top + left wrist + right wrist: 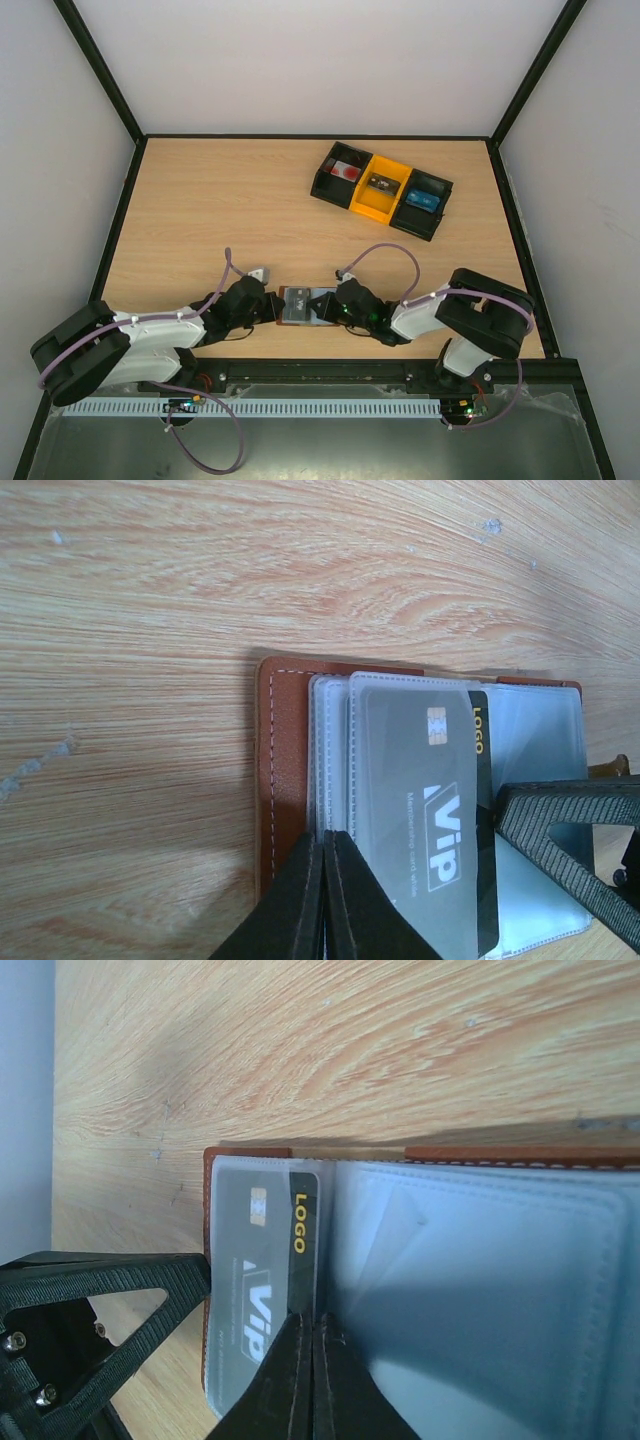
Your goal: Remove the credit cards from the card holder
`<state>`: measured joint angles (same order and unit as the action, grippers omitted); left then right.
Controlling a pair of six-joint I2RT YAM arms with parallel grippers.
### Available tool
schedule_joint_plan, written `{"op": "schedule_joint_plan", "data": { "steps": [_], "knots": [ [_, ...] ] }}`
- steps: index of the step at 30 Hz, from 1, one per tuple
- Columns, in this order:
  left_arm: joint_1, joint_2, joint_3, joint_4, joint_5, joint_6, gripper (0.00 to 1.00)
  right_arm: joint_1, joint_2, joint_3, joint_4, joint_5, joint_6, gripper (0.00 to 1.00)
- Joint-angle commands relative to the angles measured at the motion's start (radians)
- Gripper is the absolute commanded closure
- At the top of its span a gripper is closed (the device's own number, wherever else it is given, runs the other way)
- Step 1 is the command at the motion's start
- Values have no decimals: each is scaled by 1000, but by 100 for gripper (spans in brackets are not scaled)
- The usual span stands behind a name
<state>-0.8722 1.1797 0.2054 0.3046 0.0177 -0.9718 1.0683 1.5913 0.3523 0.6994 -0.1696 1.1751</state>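
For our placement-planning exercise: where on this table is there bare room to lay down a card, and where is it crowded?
Free: the wide bare table between the left wall and the tray of bins, and the strip between tray and card holder. Crowded: the near edge, where left pincer and right pincer meet at the holder.

Open card holder (pixel 297 305), card (pixel 420 810) inside

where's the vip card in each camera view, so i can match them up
top external: the vip card is a small grey patch inside the open card holder, low centre of the picture.
left wrist: centre-right, under a clear sleeve, print turned sideways.
right wrist: left of centre, at the holder's left end.
shared landmark: the holder's brown rim beside the card.
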Motion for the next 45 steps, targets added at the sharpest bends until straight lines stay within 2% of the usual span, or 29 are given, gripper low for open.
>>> {"op": "schedule_joint_plan", "data": {
  "steps": [1, 8, 12, 17, 23, 29, 34, 45],
  "knots": [
    [-4, 10, -27, -40, -2, 19, 97, -3, -49, -18, -65, 61, -13, 98],
    [-4, 2, -26, -44, -4, 16, 97, -6, -72, -26, -65, 48, -9, 98],
    [-5, 2, -27, -44, -3, 14, 97, -7, -45, -13, -20, 6, 2, 88],
    [-4, 4, -27, -42, 3, 18, 97, -7, -3, 3, 3, -9, 8, 83],
    [-5, 5, -26, -37, 5, 16, 97, -7, 41, 11, 35, -24, 14, 82],
    [-4, 7, -29, -33, 6, 16, 97, -6, 49, 3, 54, -18, 21, 85],
    [-5, 2, -31, -34, 11, 14, 97, -7, 36, -20, 58, 17, 32, 98],
    [-4, -13, -27, -61, 1, 14, 97, -8, -14, -69, 72, 37, 33, 98]
  ]
}}
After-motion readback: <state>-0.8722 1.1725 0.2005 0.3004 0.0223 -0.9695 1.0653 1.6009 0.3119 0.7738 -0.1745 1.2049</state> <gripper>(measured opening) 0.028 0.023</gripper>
